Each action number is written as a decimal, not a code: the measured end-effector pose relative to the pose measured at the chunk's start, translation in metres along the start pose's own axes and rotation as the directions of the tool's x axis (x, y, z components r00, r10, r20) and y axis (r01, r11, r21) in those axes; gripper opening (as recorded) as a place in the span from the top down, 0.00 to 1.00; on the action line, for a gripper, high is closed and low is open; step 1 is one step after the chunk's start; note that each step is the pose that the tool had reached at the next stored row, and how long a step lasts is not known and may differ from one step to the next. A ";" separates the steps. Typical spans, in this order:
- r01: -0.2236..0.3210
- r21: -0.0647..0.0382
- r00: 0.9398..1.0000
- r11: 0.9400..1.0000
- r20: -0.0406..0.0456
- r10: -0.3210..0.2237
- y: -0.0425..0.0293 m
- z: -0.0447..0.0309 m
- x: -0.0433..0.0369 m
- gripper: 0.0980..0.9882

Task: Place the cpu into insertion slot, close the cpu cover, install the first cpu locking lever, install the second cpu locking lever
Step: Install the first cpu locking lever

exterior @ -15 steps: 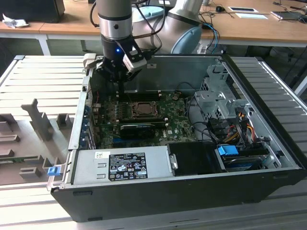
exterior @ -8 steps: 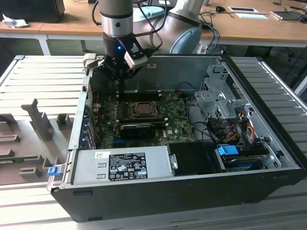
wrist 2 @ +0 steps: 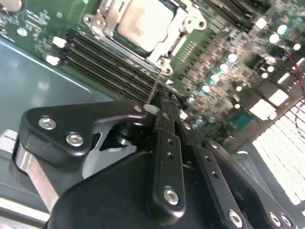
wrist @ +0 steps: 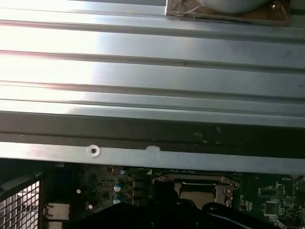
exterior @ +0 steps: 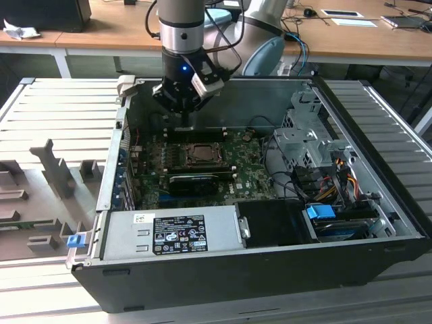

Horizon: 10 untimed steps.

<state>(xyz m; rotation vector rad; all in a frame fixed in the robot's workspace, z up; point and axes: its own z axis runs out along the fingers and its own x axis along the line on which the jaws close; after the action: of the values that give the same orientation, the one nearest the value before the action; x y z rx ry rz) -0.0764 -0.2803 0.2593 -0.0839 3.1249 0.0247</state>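
Worktop (exterior: 61,108): ribbed metal, carrying the open computer case (exterior: 223,277), which lies on its side with the top open
Power supply (exterior: 128,233): grey labelled box along the near case wall, well apart from the socket
Black card (exterior: 192,181): long and low, lying just on the near side of the socket
Cpu (exterior: 200,154): small flat square with a pale silvery top, seated in the middle of the board; in the second wrist view (wrist 2: 143,21) it lies level inside its metal surround
Insertion slot (wrist 2: 175,46): dark rim showing as a thin edge beside the chip
Cpu cover (wrist 2: 188,24): silvery frame lying flat over the socket, the chip's top showing through its window
Locking lever (wrist 2: 157,86): thin wire rod running from the socket corner to the gripper tips
Gripper (exterior: 183,125): just past the socket's far edge; in the second wrist view (wrist 2: 159,109) its fingers are drawn narrow, pinched on the lever's end
Memory slots (wrist 2: 105,59): dark rows with white clips, between the socket and the gripper
Room at the exterior view's right: open green board, then cables and the drive cage (exterior: 304,142)
Far case wall (exterior: 263,98): close behind the gripper
Wooden desk (exterior: 101,30): beyond the case
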 end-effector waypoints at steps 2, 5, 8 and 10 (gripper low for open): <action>0.000 0.000 1.000 1.000 0.000 0.000 -0.0003 0.0013 -0.0056 0.99; 0.000 -0.002 1.000 1.000 0.000 0.000 -0.0009 0.0029 -0.0154 0.99; 0.000 -0.033 1.000 0.999 0.002 0.000 -0.0013 0.0045 -0.0208 0.99; -0.001 -0.039 1.000 0.999 0.002 0.001 -0.0018 0.0073 -0.0220 0.99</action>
<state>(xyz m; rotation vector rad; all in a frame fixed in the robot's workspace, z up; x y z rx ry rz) -0.0543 -0.2808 0.2523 -0.0831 3.1228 0.0864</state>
